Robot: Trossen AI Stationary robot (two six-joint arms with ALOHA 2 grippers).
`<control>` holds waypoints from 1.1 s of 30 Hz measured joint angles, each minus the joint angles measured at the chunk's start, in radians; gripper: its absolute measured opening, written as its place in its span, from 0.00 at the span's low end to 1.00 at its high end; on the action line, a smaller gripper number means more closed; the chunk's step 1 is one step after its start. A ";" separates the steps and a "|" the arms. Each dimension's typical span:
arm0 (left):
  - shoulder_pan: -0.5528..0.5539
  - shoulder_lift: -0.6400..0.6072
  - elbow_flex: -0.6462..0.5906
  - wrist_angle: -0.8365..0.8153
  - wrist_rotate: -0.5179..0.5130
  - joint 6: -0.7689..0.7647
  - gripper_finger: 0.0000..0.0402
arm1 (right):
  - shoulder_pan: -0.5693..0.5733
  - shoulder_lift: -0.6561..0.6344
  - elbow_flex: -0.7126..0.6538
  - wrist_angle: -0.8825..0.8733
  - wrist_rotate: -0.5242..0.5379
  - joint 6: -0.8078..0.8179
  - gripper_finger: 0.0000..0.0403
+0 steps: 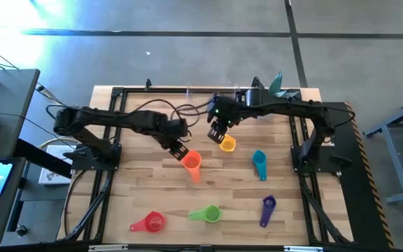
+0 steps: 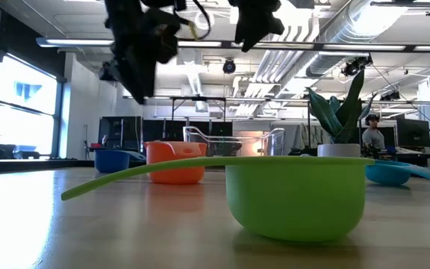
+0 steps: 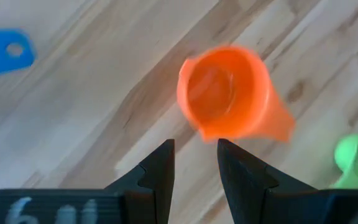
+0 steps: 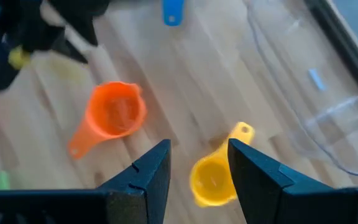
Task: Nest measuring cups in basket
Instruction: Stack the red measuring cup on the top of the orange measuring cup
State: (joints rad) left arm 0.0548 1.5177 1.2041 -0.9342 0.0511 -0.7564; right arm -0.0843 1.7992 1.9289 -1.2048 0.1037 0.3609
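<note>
Measuring cups numbered seven on the table: orange [image 1: 192, 162], yellow [image 1: 227, 144], teal [image 1: 259, 163], purple [image 1: 268, 207], green [image 1: 206, 213], red [image 1: 150, 222], blue. One basket [image 1: 208, 96] stood at the far edge. Both the left gripper [image 1: 178, 150] and the right gripper [image 1: 217, 134] hung released, empty.

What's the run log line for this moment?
left gripper: open, above orange cup | right gripper: open, above yellow cup | basket: no cups visible

The middle of the table [image 1: 152, 189] is crowded: the left gripper [image 1: 178, 149] and right gripper [image 1: 217, 132] are held near each other above the orange cup [image 1: 192, 162] and yellow cup [image 1: 227, 144]. Bare wood is left between the orange cup and the red cup [image 1: 149, 222]. The far edge is blocked by the clear basket [image 4: 316, 93].
</note>
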 joint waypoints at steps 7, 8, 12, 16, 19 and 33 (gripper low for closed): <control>-0.040 -0.150 0.000 -0.166 0.004 -0.027 0.28 | 0.098 0.000 0.000 0.031 -0.007 0.082 0.38; -0.049 -0.171 0.000 -0.185 0.005 -0.028 0.28 | 0.112 0.000 0.000 0.040 -0.007 0.099 0.38; -0.110 -0.255 0.000 -0.188 0.006 -0.084 0.28 | 0.163 0.000 0.000 0.078 -0.006 0.166 0.38; -0.198 -0.307 0.001 -0.189 -0.001 -0.152 0.28 | 0.200 0.000 0.000 0.127 0.017 0.259 0.38; -0.277 -0.322 0.000 -0.195 -0.008 -0.177 0.28 | 0.219 0.000 0.000 0.145 0.053 0.335 0.38; -0.651 -0.235 0.000 -0.183 -0.097 -0.322 0.28 | 0.230 0.000 0.000 0.140 0.125 0.595 0.38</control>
State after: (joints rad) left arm -0.5963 1.2826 1.2041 -1.1172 -0.0456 -1.0785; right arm 0.1459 1.7992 1.9289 -1.0653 0.2287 0.9561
